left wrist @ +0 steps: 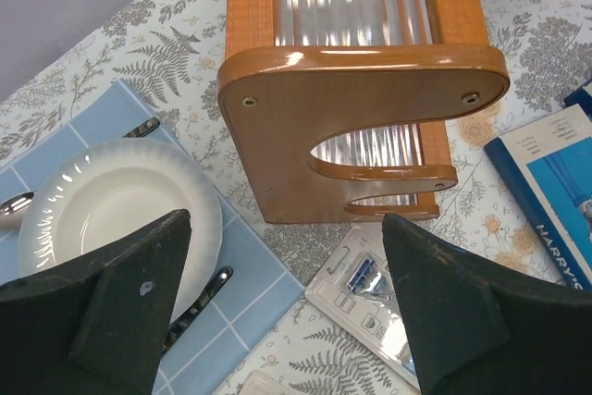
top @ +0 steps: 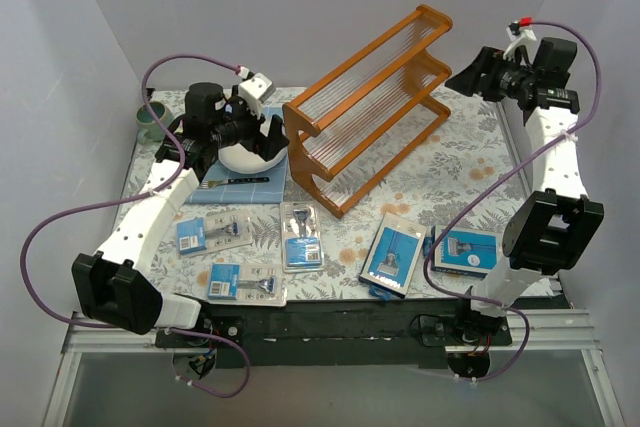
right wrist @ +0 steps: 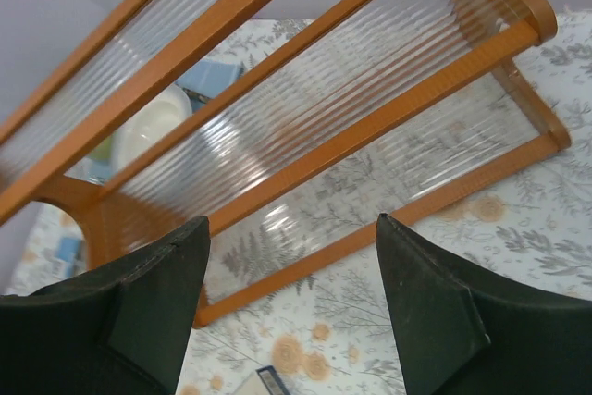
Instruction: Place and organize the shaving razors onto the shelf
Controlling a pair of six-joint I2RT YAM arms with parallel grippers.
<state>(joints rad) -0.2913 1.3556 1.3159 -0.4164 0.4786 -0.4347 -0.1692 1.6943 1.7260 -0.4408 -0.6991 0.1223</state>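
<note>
The orange-brown shelf (top: 370,107) stands slantwise mid-table, its tiers bare. Several blue-and-white razor packs lie flat along the near edge: two at the left (top: 211,234) (top: 245,285), one in the middle (top: 301,235), two at the right (top: 392,255) (top: 467,250). My left gripper (top: 272,137) hangs open and empty above the white plate, facing the shelf's end frame (left wrist: 361,127); a razor pack (left wrist: 370,293) lies below it. My right gripper (top: 470,75) is open and empty, raised beside the shelf's far right end (right wrist: 305,90).
A white plate (top: 250,154) and a dark-handled fork (top: 240,181) lie on a blue tiled mat (top: 235,192) left of the shelf. A green cup (top: 150,117) stands at the far left. White walls close in the table on three sides.
</note>
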